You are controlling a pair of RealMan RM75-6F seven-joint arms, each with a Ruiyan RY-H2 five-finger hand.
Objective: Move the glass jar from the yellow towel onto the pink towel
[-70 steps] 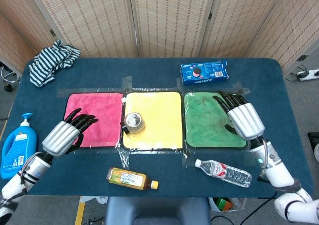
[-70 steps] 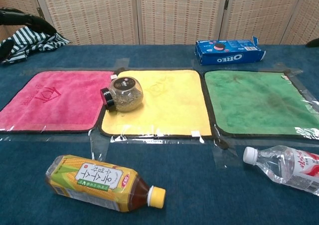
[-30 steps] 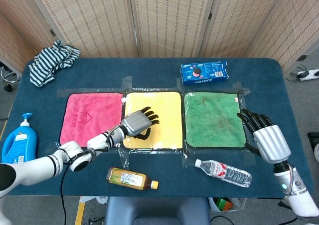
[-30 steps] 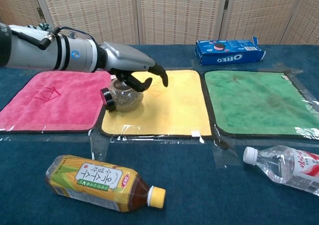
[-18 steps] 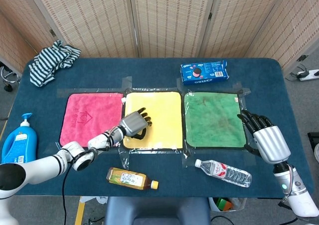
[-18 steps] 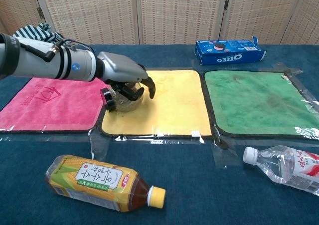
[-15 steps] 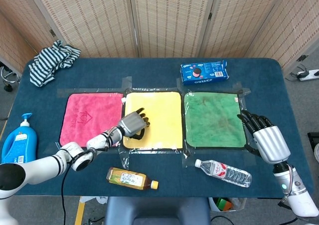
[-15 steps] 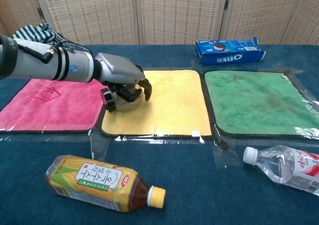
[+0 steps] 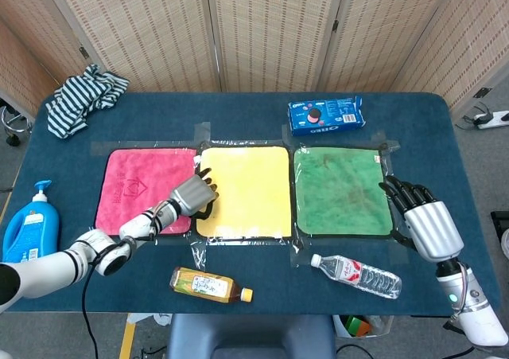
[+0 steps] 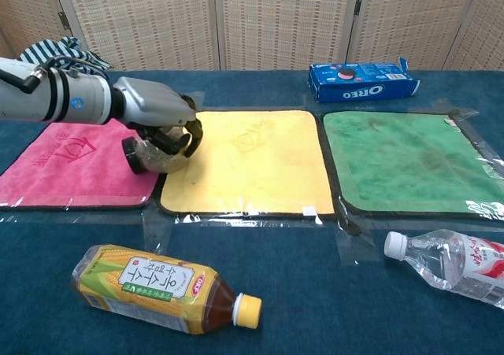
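The glass jar (image 10: pixel 156 160), filled with brownish grains and closed by a black lid, lies on its side in my left hand (image 10: pixel 160 112). The hand grips it from above, fingers wrapped around the glass. Jar and hand sit over the seam between the pink towel (image 10: pixel 63 162) and the yellow towel (image 10: pixel 252 158), the lid pointing toward the pink side. In the head view my left hand (image 9: pixel 193 196) covers the jar at the right edge of the pink towel (image 9: pixel 131 192). My right hand (image 9: pixel 425 225) stays open to the right of the green towel (image 9: pixel 338 192), holding nothing.
An Oreo box (image 9: pixel 326 114) lies behind the green towel. A corn tea bottle (image 10: pixel 157 288) and a water bottle (image 10: pixel 449 264) lie along the front edge. A blue detergent bottle (image 9: pixel 28 232) stands at far left and a striped cloth (image 9: pixel 83 96) at the back left.
My left hand closed around the jar on the yellow towel and carried it left to the pink towel's right edge. The right hand has not moved in the last second.
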